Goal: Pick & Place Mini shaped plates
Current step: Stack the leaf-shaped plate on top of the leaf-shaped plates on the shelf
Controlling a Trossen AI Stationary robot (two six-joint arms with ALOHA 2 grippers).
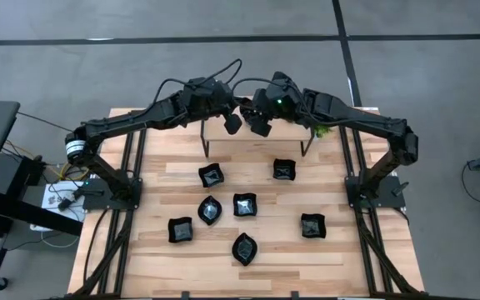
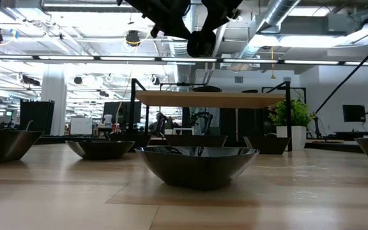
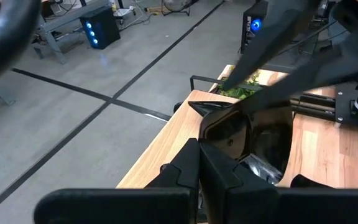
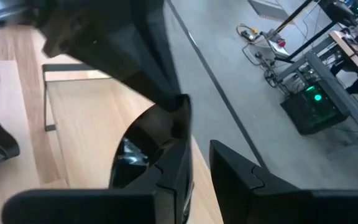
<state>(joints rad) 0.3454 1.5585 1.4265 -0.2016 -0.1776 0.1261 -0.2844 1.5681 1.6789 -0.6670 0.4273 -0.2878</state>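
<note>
Seven mini shaped plates, small glossy black dishes, lie spread over the pale wooden worktop (image 1: 140,250). A pointed leaf oval (image 1: 242,248) is nearest the front edge, and rounded squares such as the one at mid-board (image 1: 244,204) lie farther back. As I judge it, most of the picking is not yet done.

Beyond them, over the raised wooden shelf on black legs (image 2: 209,99), both arms meet. The left pincer (image 1: 233,122) is closed tight. The right pincer (image 1: 261,125) stands slightly open, with floor showing through the gap. One more black dish (image 3: 241,134) hangs just ahead of both, touching or nearly so. I cannot tell which pincer holds it. A small green plant (image 2: 289,114) stands beside the shelf.
</note>
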